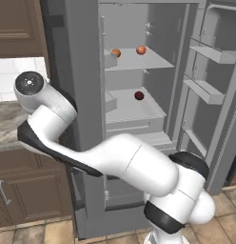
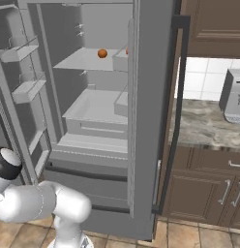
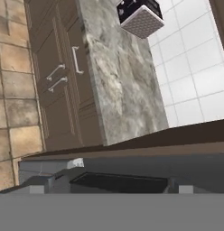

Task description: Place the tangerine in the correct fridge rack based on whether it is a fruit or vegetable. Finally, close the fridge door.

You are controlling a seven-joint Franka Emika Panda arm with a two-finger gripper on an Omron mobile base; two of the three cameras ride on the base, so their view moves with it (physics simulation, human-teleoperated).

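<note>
The arm [image 1: 134,167] is built of rounded, glossy white shells joined by dark, nearly black bands at the joints. One link is capped by a flat grey disc [image 1: 29,84] with a small hub at its centre. Thin seam lines are seen across the widest white segment.

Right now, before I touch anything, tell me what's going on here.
The fridge stands open. On the top rack lie an orange round fruit and a second orange fruit beside a side bin; one is presumably the tangerine, so the placing looks done. A dark red vegetable sits on the shelf below. The white arm reaches toward the fridge door, probably to close it. The hand view looks over the counter; whether the jaws are open is unclear.
</note>
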